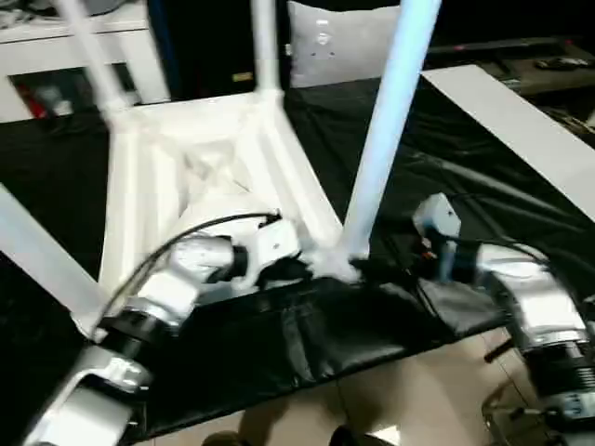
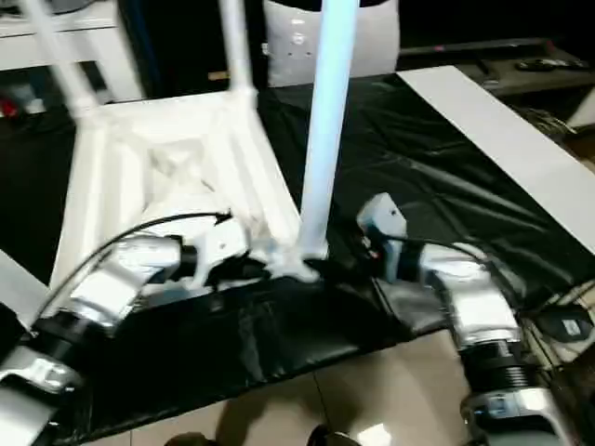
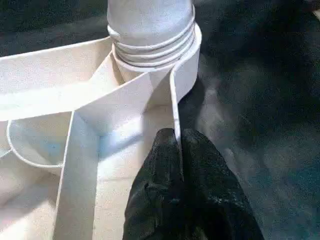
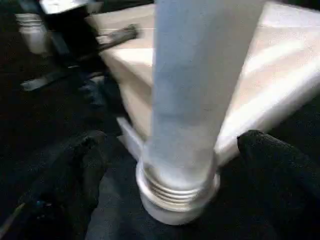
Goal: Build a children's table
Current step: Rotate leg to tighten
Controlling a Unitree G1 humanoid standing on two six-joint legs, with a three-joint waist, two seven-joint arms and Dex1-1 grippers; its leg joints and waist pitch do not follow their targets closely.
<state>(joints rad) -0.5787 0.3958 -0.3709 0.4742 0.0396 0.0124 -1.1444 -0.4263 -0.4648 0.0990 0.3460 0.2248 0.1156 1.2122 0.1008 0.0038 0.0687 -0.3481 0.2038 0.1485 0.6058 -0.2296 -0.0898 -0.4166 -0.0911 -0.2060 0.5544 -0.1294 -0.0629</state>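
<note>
The children's table (image 1: 214,167) lies upside down on the black-covered work table, ribbed underside up. White legs stand in its corner sockets. The near right leg (image 1: 386,139) rises from the socket closest to me, its threaded collar (image 3: 150,47) seated in that socket. My left gripper (image 3: 176,142) is shut on the thin rim wall of the top, right beside that socket. My right gripper (image 4: 175,150) is open, one black finger (image 4: 75,165) on each side of the leg's base, apart from it. Other legs (image 1: 265,46) stand at the far corners.
The black cloth (image 1: 279,344) hangs over the work table's front edge, with tiled floor (image 1: 390,390) below. A long white panel (image 1: 521,121) lies on the right of the table. White furniture (image 1: 56,46) and a pale cushion (image 1: 335,42) stand behind.
</note>
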